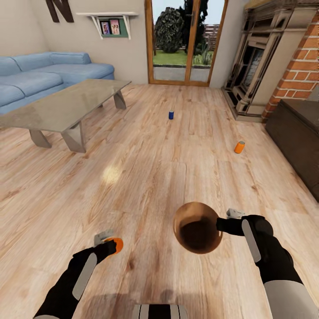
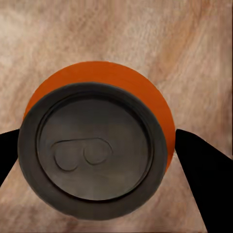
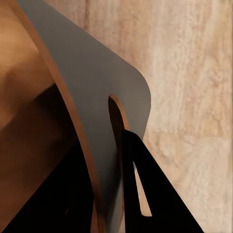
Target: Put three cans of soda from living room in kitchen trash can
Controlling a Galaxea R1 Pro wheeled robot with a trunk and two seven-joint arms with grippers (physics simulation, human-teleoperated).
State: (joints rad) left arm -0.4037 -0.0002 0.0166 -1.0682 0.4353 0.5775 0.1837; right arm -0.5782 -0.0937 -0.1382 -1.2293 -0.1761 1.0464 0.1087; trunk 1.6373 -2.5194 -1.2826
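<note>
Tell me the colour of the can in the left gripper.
Orange body with a dark grey top; the can shows best in the left wrist view, between the left gripper fingers.

Near the robot, the left gripper point(image 1: 107, 246) clasps a can point(image 1: 116, 245) from both sides above the floor point(image 1: 146, 177); to its right the right gripper point(image 1: 223, 224) pinches the near-right rim of the bin point(image 1: 197, 227), one finger inside the wall, one outside; can and bin are apart. Farther ahead a second can point(image 1: 171, 114) stands on the floor, right of the table point(image 1: 66, 106); a third can point(image 1: 239, 147) lies nearer and further right, beside the cabinet point(image 1: 297, 137). The sofa point(image 1: 40, 77) sits behind the table at far left; the fireplace point(image 1: 261, 57) stands far right; the glass door point(image 1: 186, 42) is between them at the back.
</note>
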